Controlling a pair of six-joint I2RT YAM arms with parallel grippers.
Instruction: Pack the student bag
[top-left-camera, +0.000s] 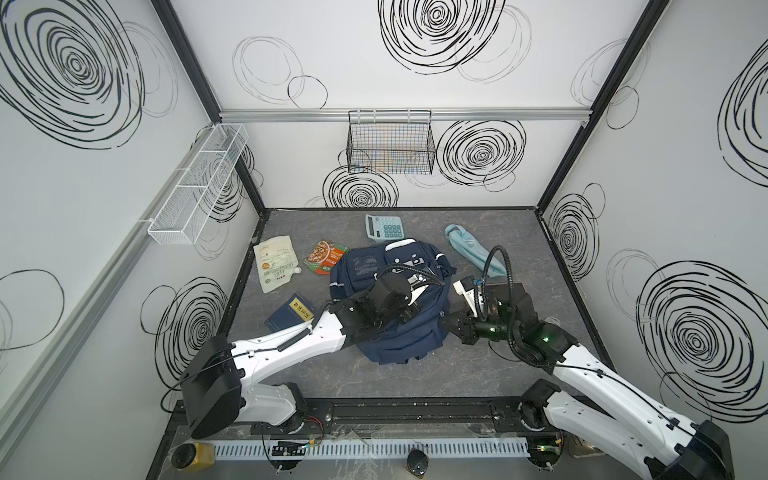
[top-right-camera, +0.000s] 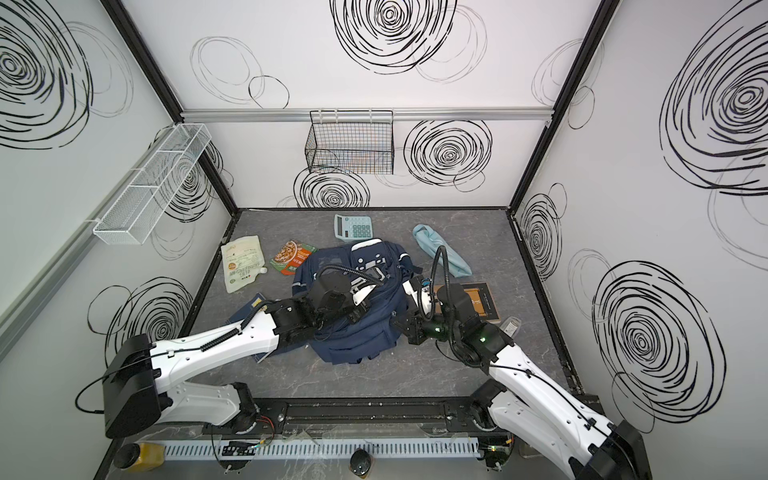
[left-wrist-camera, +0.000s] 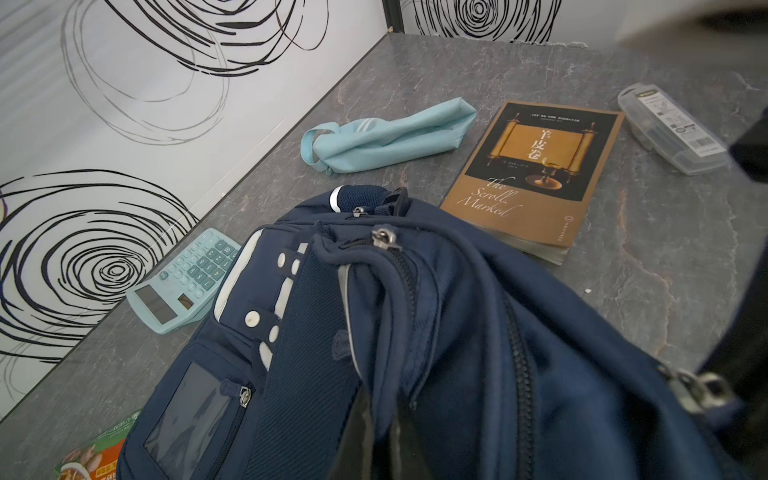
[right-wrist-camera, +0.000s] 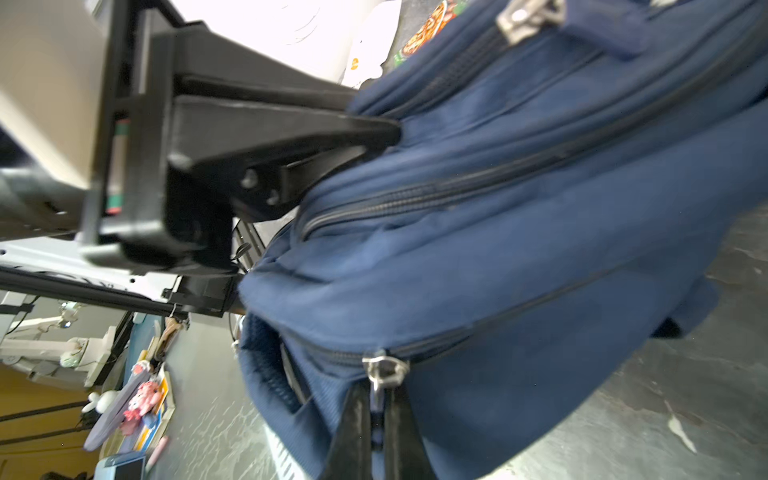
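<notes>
Student bag (top-left-camera: 397, 340) held at two spots.
L gripper (right-wrist-camera: 388, 133) pinched shut on its navy fabric; R gripper (right-wrist-camera: 379, 411) clamped tight on a zip pull (right-wrist-camera: 380, 370).

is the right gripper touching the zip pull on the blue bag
Touching. The right wrist view shows the right gripper with its jaws shut on the metal zip pull of the student bag.
</notes>
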